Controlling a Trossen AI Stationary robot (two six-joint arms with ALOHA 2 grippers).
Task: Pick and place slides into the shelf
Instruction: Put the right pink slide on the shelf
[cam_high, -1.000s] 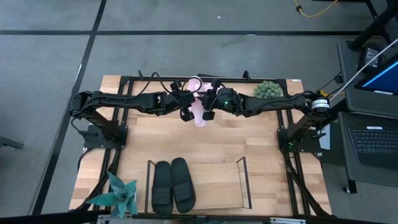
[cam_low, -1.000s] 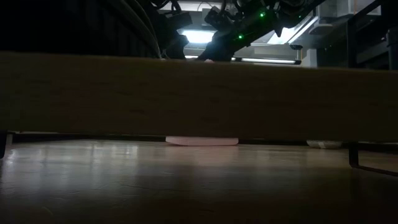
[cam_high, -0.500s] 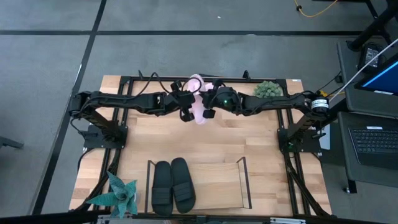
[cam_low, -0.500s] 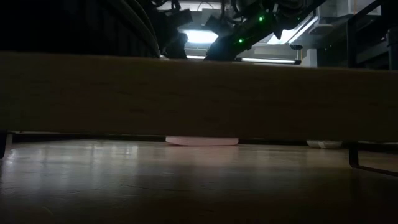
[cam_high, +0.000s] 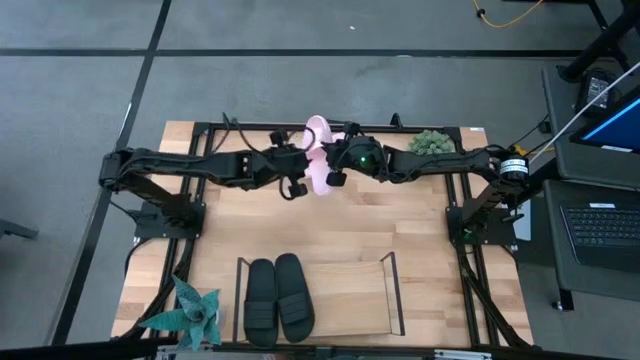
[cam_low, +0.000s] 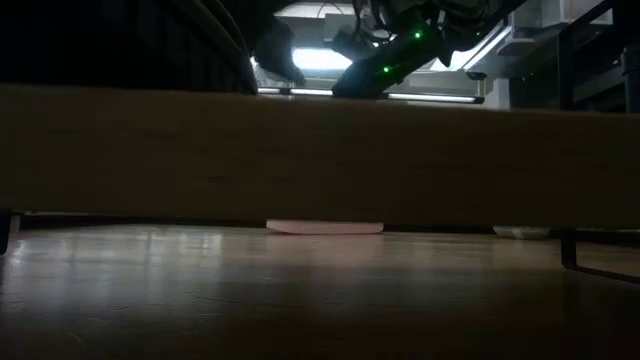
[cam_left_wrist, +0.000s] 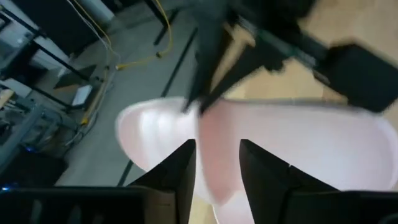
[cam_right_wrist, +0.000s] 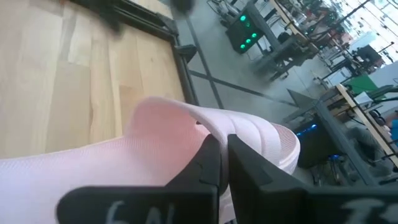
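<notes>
One pink slide: held up at the far middle of the table, its long axis running from the far edge toward the near edge, one rounded end reaching past the far rail.
Pink slide, look: pale pink, matte and foam-like, with a smooth curved sole edge; the broad strap shows as a raised fold in the right wrist view.
Right jaws: pressed together on an edge of the pink slide, pinching it from the right side; in the right wrist view the two dark fingers sit tight against the pink foam.
Left jaws: spread apart just to the left of the pink slide; in the left wrist view the slide lies just beyond the fingertips, and contact cannot be told.
Black slides: a pair side by side in the left half of the shelf at the near edge, long axes pointing near to far.
Second pink slide: flat on the table, seen in the low view and partly in the high view.
</notes>
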